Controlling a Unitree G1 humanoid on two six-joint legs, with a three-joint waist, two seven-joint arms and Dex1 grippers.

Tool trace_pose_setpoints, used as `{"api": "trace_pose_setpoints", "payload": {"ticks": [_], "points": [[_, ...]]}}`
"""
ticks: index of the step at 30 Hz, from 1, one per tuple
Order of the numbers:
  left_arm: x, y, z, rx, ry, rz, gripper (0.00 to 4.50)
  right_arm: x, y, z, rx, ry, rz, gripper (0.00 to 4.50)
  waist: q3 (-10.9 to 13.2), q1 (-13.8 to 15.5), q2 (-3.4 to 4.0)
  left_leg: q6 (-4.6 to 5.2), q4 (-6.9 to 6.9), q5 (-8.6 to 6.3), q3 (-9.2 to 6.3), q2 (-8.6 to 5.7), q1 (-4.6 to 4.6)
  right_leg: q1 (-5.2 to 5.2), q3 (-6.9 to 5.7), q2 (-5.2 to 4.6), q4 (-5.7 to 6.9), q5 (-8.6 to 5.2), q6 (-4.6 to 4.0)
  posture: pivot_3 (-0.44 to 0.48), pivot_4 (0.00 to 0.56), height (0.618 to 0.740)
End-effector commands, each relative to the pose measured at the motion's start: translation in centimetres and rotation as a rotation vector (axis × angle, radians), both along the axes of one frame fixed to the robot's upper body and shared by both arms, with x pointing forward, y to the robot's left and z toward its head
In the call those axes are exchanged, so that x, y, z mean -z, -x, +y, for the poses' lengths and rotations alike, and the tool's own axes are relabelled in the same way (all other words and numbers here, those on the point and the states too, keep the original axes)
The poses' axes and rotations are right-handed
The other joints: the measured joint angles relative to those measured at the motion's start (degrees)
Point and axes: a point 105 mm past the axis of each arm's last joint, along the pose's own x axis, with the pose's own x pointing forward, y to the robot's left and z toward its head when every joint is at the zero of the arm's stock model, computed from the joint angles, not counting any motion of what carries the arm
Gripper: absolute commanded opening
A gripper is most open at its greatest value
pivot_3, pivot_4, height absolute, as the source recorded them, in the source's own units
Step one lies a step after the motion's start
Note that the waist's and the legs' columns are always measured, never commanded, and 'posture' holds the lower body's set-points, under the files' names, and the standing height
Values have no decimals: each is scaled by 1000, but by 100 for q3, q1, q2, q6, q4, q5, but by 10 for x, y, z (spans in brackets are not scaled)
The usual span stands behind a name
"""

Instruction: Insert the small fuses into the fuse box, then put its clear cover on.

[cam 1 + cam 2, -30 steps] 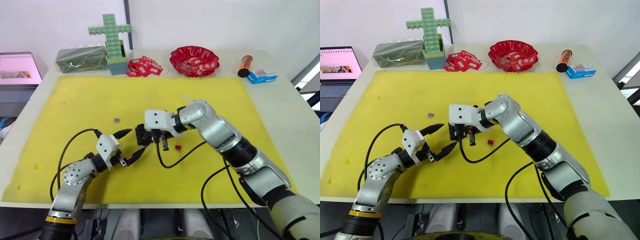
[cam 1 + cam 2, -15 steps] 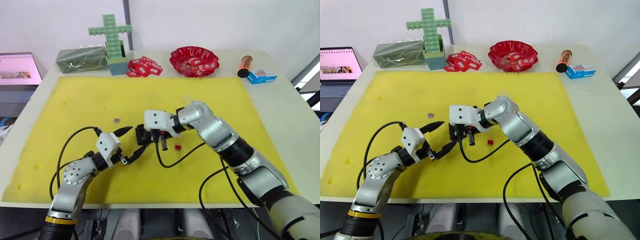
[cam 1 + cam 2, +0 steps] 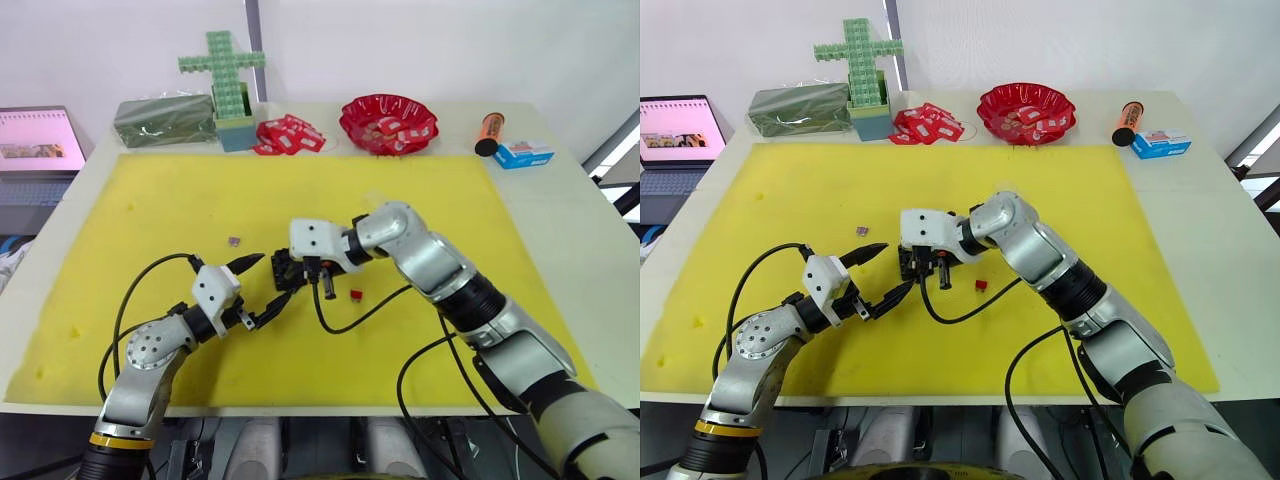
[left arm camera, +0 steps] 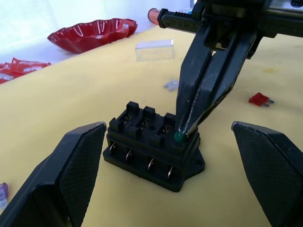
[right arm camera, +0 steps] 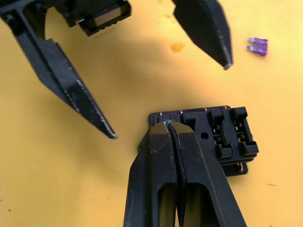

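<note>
- The small black rectangular plastic fuse box (image 4: 154, 142) sits on the yellow mat (image 3: 150, 200), near the mat's middle, with its rows of slots facing up.
- The right gripper (image 4: 182, 135) has its two black fingers pressed together on a tiny green blade fuse (image 4: 178, 137), which is held at a corner slot of the fuse box, at the box's top surface.
- In the right wrist view the closed right fingers (image 5: 161, 151) cover that corner of the box, with only a sliver of green between their tips.
- The left gripper (image 3: 262, 283) is spread wide, holding nothing; it hovers just left of the fuse box, with one finger on the far side and the other on the near side.
- A tiny red blade fuse (image 3: 355, 294) lies on the mat just right of the fuse box, apart from it.
- A pale purplish blade fuse (image 3: 233, 240) lies on the mat to the left of the box and a little farther away.
- Another pale fuse (image 4: 171, 85) lies on the mat beyond the box in the left wrist view.
- The small transparent rectangular cover (image 4: 154, 50) rests on the mat well beyond the box, towards the far side.
- A red scalloped bowl (image 3: 388, 120) with red-white packets stands on the white table (image 3: 560, 220) past the mat's far edge.
</note>
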Motion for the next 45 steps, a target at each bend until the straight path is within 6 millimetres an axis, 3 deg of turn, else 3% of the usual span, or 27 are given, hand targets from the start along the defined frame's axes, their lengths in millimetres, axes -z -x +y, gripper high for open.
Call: {"api": "trace_pose_setpoints", "payload": {"ticks": [1,3,7,10,13,17,20,27,31,45], "points": [[-17,8,5,29,-7,-56,4500,-28,0,-5,27,-96,-55,32,2,5,1,0,-1,0,0,1,-4,-5,0,-1,-1,0,0,0,150,740],[-19,11,13,31,-23,-43,4500,-40,10,-7,21,-162,-41,32,3,-2,1,0,-2,0,0,2,-7,-8,1,-4,-2,0,0,0,150,740],[-34,14,34,35,-39,-13,4500,-59,21,-20,66,-268,-40,904,4,-6,1,-1,-9,-1,-2,7,-7,-11,1,-4,-4,-2,-3,0,150,740],[-42,15,45,38,-49,6,4500,-66,20,-32,121,-300,-50,2000,4,1,1,-2,-7,-1,-1,8,-6,-9,1,-9,-7,-6,-10,0,150,740],[-62,10,83,-38,-52,50,4500,-60,12,-78,247,-264,-134,3094,4,41,-4,-2,-8,-1,-1,8,-7,-10,0,-10,-14,-6,-11,0,150,740],[-71,5,119,-120,-86,74,4500,-43,10,-115,357,-252,-169,4462,6,25,-1,-2,-10,-1,11,4,-9,-9,0,-13,-23,-6,-11,0,150,740],[-75,-6,160,-237,-161,71,4500,-30,7,-154,506,-276,-196,4462,7,8,-4,-2,-13,-1,19,6,-9,-11,0,-5,-22,-6,-11,0,150,740],[-57,-15,204,-376,-232,70,4500,-7,11,-201,742,-395,-156,4462,6,11,-5,-2,-16,-1,43,11,-9,-12,1,2,-22,-7,-10,0,150,740],[-56,-20,207,-376,-265,39,4500,6,15,-223,880,-439,-130,4462,7,32,-7,-2,-15,-1,45,15,-9,-12,1,-1,-22,-6,-9,0,150,740],[-61,-30,196,-429,-190,43,4500,0,10,-230,928,-419,-146,4462,5,37,-7,-1,-10,-1,30,16,-7,-10,7,-9,-20,-5,-9,0,150,740]]}}
